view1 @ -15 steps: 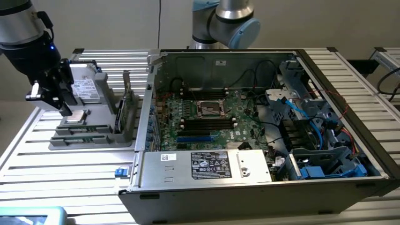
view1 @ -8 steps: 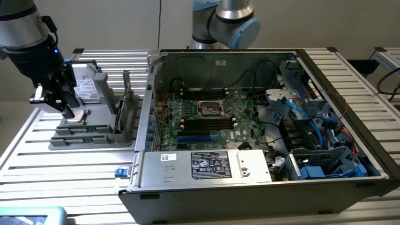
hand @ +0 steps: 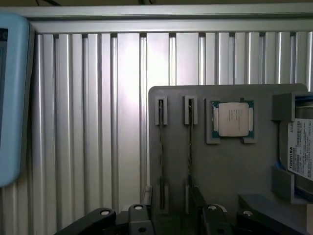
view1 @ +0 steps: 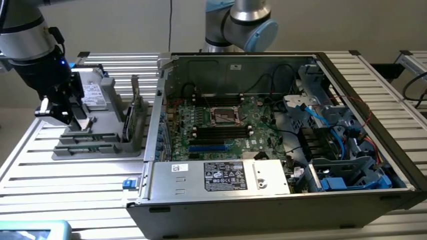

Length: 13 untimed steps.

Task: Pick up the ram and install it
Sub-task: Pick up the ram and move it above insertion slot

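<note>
1. The gripper (hand: 171, 215) hangs low over the grey tray (hand: 230, 181), jaws apart with nothing in them.
2. The ram (hand: 190, 147) stands on edge in a tray holder, right by the fingertips. A twin stick (hand: 160, 147) sits in the holder beside it (can't tell which one the gripper is lined up on).
3. Progress: I'd call this the very start. The ram isn't lifted, so the install into the board (view1: 230, 117) inside the open case (view1: 267, 215) hasn't begun.
4. Looks-wise, both sticks are long, thin, dark strips. The tray is matte plastic with blocky little clips, and a square silver chip (hand: 234, 119) sits in its own pocket. The table (hand: 98, 122) is ribbed, shiny aluminium.
</note>
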Tool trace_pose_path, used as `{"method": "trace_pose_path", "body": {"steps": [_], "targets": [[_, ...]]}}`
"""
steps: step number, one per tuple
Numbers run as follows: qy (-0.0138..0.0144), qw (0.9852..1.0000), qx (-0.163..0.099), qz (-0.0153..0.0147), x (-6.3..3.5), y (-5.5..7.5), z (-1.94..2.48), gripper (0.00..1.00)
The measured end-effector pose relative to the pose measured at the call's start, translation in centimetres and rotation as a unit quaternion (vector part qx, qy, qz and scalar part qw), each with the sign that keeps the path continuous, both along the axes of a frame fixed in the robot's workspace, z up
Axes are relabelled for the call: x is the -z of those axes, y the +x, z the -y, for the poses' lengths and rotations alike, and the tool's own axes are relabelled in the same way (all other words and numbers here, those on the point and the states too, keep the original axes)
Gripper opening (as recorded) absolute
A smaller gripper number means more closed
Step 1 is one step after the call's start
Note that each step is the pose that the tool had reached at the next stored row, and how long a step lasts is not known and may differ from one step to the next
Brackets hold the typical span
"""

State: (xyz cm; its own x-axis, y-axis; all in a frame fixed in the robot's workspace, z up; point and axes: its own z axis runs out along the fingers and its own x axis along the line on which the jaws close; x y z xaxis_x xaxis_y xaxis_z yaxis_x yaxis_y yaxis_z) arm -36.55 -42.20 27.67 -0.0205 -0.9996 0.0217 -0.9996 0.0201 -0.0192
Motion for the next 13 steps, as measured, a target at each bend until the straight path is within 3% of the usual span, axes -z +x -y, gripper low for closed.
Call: {"method": "trace_pose_path", "body": {"steps": [6, 10, 13], "targets": [[0.0000, 0.9999, 0.002, -0.0113, 0.52, 0.0, 0.29, 0.42], [-0.0003, 0.9999, 0.002, -0.0115, 1.00, 0.0, 0.41, 0.42], [-0.0006, 1.0000, 0.002, -0.0090, 1.41, 0.0, 0.42, 0.42]]}}
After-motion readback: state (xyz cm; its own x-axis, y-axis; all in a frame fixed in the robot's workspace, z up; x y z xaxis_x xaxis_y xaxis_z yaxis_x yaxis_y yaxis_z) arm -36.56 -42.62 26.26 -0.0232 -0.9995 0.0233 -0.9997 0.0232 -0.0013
